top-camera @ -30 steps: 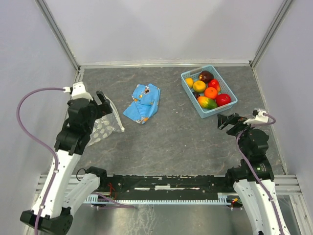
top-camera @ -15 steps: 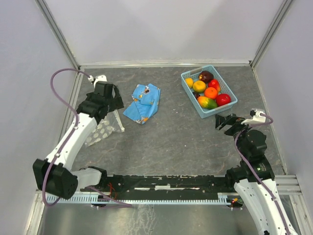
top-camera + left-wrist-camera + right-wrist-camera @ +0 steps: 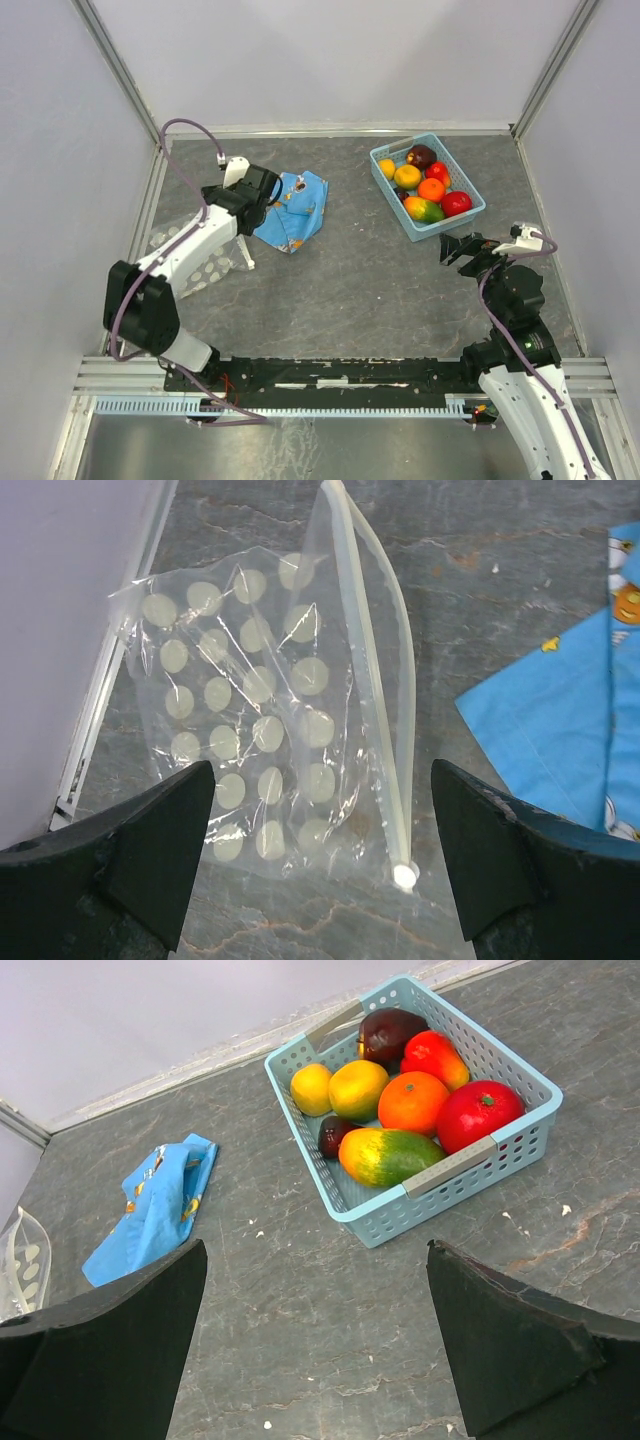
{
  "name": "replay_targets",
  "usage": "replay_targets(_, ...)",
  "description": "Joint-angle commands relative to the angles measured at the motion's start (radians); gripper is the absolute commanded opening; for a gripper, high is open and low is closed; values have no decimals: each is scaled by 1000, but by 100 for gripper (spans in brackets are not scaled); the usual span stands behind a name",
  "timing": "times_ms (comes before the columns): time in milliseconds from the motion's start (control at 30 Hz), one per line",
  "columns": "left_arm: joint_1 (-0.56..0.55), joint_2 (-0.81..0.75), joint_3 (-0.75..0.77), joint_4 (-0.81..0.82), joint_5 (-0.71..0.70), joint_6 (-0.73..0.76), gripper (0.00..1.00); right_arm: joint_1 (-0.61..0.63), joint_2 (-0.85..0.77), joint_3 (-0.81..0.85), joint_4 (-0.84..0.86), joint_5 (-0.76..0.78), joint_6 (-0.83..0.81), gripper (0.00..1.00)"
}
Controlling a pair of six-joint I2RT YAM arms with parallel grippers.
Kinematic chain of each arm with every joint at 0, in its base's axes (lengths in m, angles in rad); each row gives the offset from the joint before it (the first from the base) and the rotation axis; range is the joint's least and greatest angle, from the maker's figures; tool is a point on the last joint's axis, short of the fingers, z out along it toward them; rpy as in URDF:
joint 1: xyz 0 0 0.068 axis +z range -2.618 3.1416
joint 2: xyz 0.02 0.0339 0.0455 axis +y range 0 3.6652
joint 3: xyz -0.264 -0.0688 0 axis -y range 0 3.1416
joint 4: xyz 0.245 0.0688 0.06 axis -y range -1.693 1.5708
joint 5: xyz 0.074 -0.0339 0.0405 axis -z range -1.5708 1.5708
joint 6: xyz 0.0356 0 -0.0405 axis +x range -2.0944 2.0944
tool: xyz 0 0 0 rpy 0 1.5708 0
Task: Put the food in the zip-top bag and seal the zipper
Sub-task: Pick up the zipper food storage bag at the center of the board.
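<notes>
The food (image 3: 427,185) is several small fruits, yellow, orange, red, maroon and green-orange, lying in a light blue basket (image 3: 392,197); it also shows in the right wrist view (image 3: 405,1100). The zip-top bag (image 3: 195,262) lies flat at the left, clear with pale dots (image 3: 240,730). Its white zipper (image 3: 375,710) runs along the edge nearer the cloth, with the slider at the near end. My left gripper (image 3: 260,193) is open and empty above the bag (image 3: 322,770). My right gripper (image 3: 455,248) is open and empty, short of the basket (image 3: 315,1250).
A blue patterned cloth (image 3: 292,210) lies crumpled between bag and basket, just right of the zipper (image 3: 560,710). The basket (image 3: 307,1140) stands at the far right. The left wall's metal rail (image 3: 155,200) runs close beside the bag.
My left arm has come down and moved a little to the right, from over the bag's far side to beside the cloth. The right arm has barely moved.
</notes>
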Motion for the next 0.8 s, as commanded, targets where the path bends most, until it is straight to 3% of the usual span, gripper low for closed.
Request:
replay_targets(0,-10,90,79,-13,-161,-106,93,4,3,3,33,16,-11,99)
replay_targets(400,-29,368,220,-25,-275,-121,85,3,31,10,26,9,-12,99)
replay_targets(767,-19,494,266,-22,-356,-96,73,5,37,6,35,0,-12,99)
